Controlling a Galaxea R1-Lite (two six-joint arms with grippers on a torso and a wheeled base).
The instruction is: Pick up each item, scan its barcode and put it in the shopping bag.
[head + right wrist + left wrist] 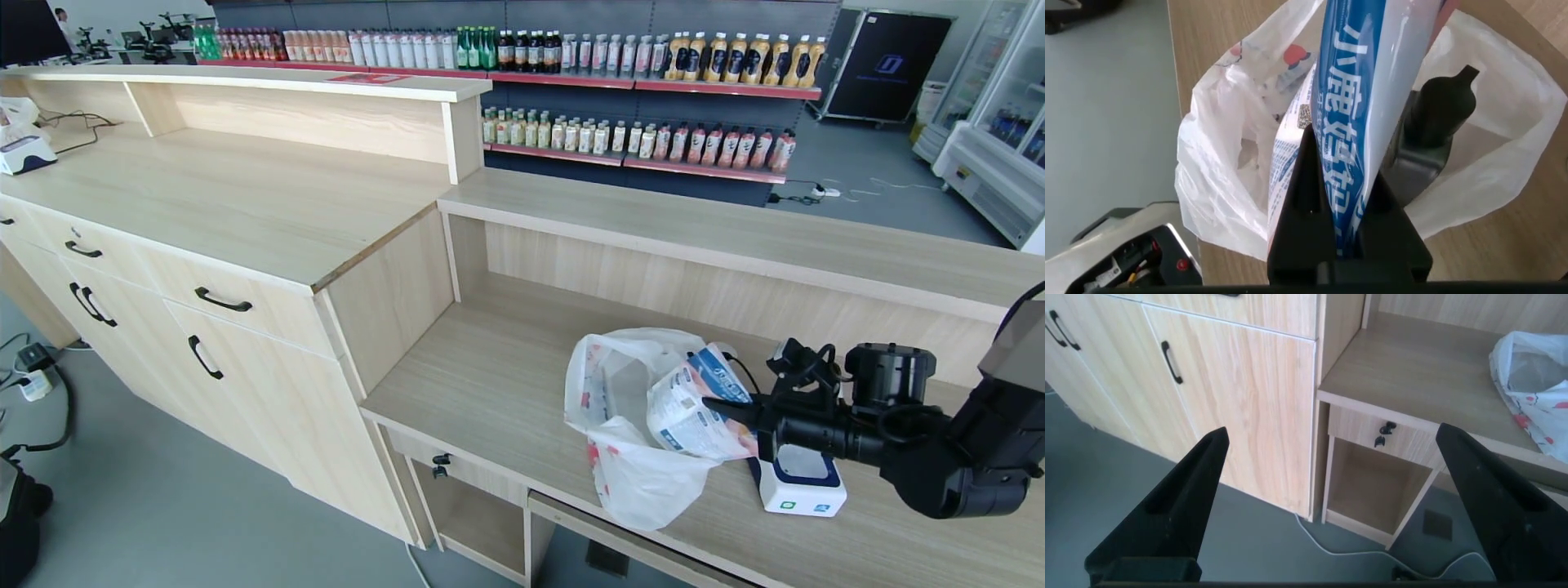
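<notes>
Wooden counter: right gripper pinches blue-white packet by its edge at shopping bag mouth, looks light, floppy, slick; left gripper gapes wide.

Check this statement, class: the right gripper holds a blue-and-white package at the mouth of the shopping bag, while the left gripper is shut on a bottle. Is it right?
Not quite. The left gripper is open and holds nothing, as the left wrist view shows. The rest stands: the right gripper holds the blue-and-white package at the mouth of the shopping bag.
</notes>
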